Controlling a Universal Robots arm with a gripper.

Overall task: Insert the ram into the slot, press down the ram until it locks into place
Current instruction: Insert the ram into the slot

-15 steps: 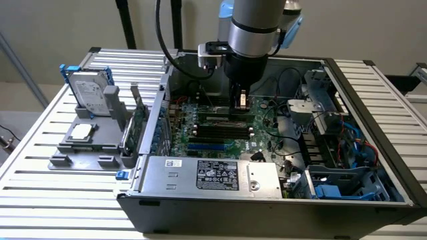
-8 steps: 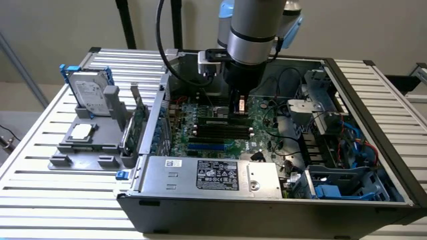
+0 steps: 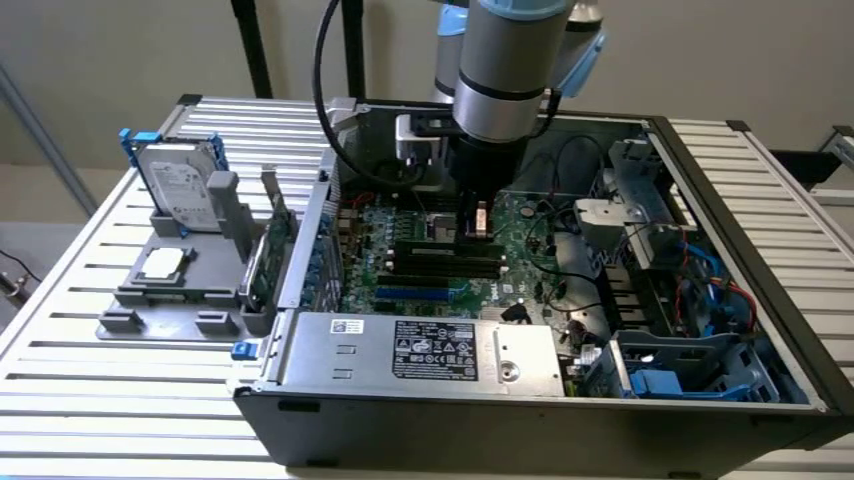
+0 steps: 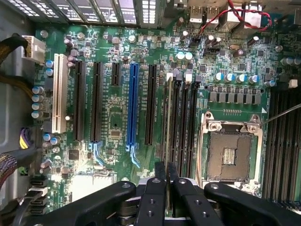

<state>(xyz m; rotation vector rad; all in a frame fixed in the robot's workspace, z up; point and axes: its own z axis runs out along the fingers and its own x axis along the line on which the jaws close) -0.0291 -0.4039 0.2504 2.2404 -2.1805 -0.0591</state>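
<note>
One ram (image 4: 168, 117). Several bare black memory slots (image 4: 185, 117). One blue slot (image 4: 133, 108), one white slot (image 4: 59, 92). Black expansion slots (image 4: 97, 101): three long, one short. One CPU socket (image 4: 229, 153). One computer case (image 3: 534, 420), one hard drive (image 3: 180, 185), one bench (image 3: 80, 400). One hand (image 4: 166, 169) with two fingers (image 4: 160, 176).

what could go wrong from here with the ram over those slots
1. The gripper holds the ram edge-on among parallel identical memory slots; a small sideways offset could land it on a slot wall or in the wrong one.
2. If it is tilted lengthwise, pressing might latch one end only.
3. The open processor socket sits beside the slots; a slip could strike it.
</note>
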